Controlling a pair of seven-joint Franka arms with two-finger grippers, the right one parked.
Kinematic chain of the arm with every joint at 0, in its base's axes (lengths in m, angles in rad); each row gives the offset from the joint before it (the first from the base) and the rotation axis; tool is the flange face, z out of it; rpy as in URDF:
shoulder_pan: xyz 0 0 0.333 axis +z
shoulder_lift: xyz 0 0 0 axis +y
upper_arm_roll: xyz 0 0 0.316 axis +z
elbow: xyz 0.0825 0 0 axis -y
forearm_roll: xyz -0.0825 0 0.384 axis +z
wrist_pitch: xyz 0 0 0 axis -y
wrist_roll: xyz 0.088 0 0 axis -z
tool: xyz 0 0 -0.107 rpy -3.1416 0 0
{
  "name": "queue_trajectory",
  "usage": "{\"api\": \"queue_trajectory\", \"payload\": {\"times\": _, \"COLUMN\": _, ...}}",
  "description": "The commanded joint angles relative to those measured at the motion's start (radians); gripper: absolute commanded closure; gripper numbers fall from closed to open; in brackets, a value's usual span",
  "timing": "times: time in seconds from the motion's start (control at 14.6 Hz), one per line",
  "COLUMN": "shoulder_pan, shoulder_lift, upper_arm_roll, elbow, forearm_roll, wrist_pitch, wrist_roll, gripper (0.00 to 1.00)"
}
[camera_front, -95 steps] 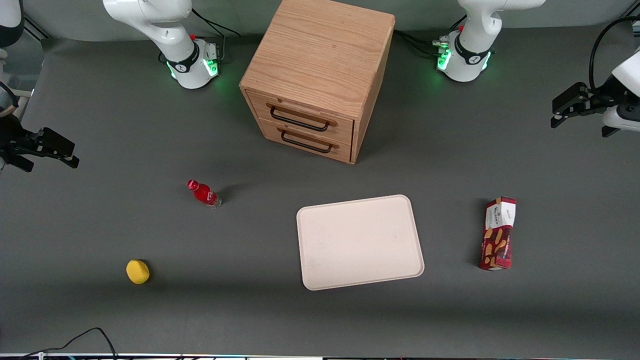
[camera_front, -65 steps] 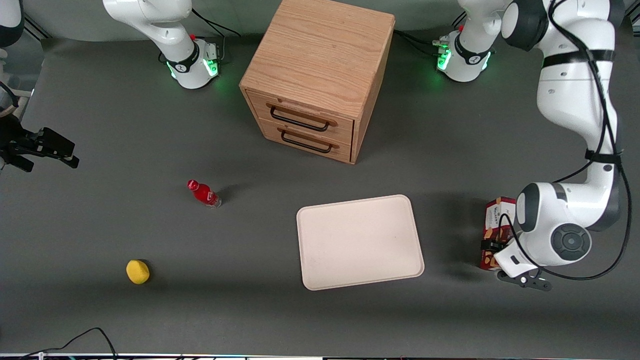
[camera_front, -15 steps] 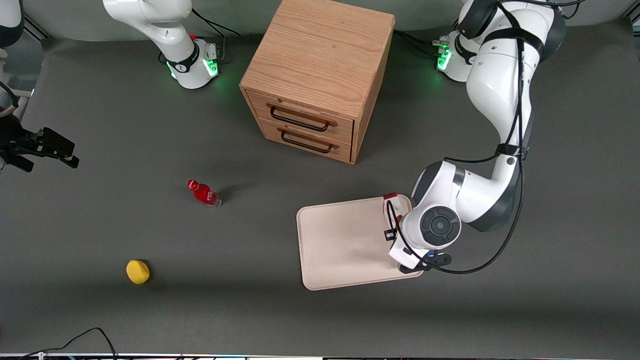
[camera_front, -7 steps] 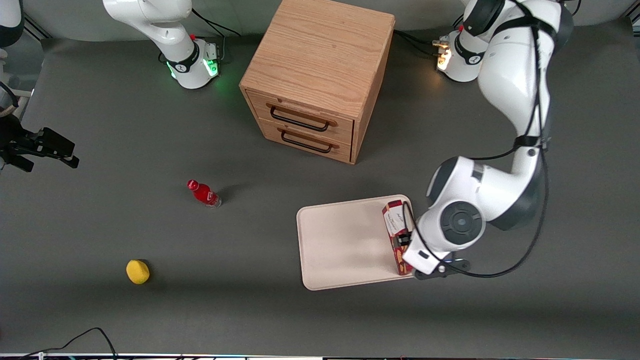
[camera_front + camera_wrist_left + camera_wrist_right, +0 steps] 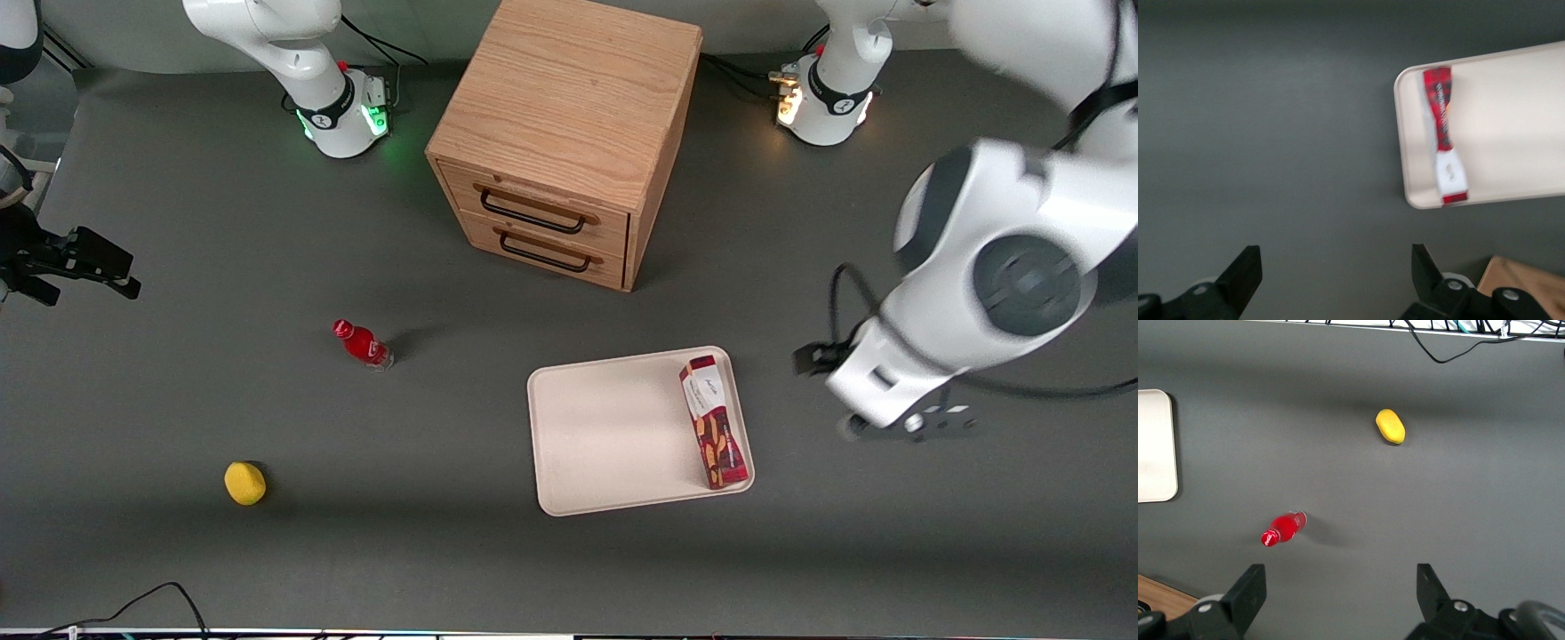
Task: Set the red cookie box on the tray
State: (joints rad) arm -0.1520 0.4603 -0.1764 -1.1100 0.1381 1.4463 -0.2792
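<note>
Red cookie box (image 5: 712, 422) on tray (image 5: 613, 436); tool (image 5: 1337, 280) apart.

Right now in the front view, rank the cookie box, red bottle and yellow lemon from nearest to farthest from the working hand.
The hand, open, hangs above bare table beside the tray.
1. Red cookie box, on the tray's edge nearest the hand.
2. Red bottle, toward the parked arm's end.
3. Yellow lemon, farthest toward that end.

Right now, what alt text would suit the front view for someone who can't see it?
A red cookie box lies on a cream tray, along its edge toward the working arm. The gripper hangs above the bare table beside the tray, holding nothing.
</note>
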Motion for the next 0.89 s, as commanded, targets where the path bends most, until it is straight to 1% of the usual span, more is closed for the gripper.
{"api": "queue_trajectory", "payload": {"times": 0.0, "shoulder_pan": 0.051, "shoulder_lift": -0.153, "upper_arm_roll": -0.001, "elbow": -0.140, "forearm_roll": 0.003, "wrist_pitch": -0.042, "wrist_roll": 0.130, "gripper": 0.00}}
{"api": "queue_trajectory", "payload": {"times": 0.21, "shoulder_pan": 0.118, "shoulder_lift": -0.234, "upper_arm_roll": -0.001, "elbow": -0.163, "forearm_roll": -0.003, "wrist_pitch": -0.096, "wrist_roll": 0.282, "gripper": 0.00}}
{"api": "queue_trajectory", "payload": {"times": 0.41, "shoulder_pan": 0.189, "shoulder_lift": -0.359, "upper_arm_roll": -0.001, "elbow": -0.284, "forearm_roll": -0.014, "wrist_pitch": -0.070, "wrist_roll": 0.400, "gripper": 0.00}}
{"api": "queue_trajectory", "payload": {"times": 0.55, "shoulder_pan": 0.215, "shoulder_lift": -0.441, "upper_arm_roll": 0.000, "elbow": -0.379, "forearm_roll": -0.032, "wrist_pitch": -0.046, "wrist_roll": 0.426, "gripper": 0.00}}
{"api": "queue_trajectory", "payload": {"times": 0.69, "shoulder_pan": 0.221, "shoulder_lift": -0.524, "upper_arm_roll": 0.005, "elbow": -0.460, "forearm_roll": -0.034, "wrist_pitch": -0.032, "wrist_roll": 0.428, "gripper": 0.00}}
{"api": "queue_trajectory", "payload": {"times": 0.82, "shoulder_pan": 0.219, "shoulder_lift": -0.552, "upper_arm_roll": 0.029, "elbow": -0.472, "forearm_roll": -0.034, "wrist_pitch": -0.064, "wrist_roll": 0.457, "gripper": 0.00}}
